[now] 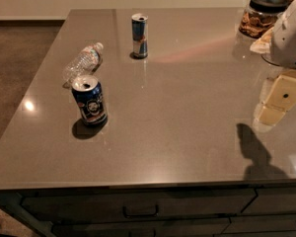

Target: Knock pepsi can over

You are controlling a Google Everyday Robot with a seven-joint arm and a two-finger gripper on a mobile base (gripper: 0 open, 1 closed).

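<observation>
The pepsi can (90, 101) is dark blue with a round white-and-red logo and an opened silver top. It stands upright on the left part of the grey countertop (177, 98). My gripper (278, 102) hangs at the right edge of the view, cream-coloured, under the white arm housing (291, 33). It is above the counter's right side, far to the right of the can and apart from it. Its shadow (256, 154) falls on the counter in front of it.
A clear plastic water bottle (83, 62) lies on its side just behind the pepsi can. A taller, slim blue-and-silver can (139, 35) stands further back. A glass jar with a black lid (261, 15) stands at the back right. The counter's front edge (138, 184) has drawers below.
</observation>
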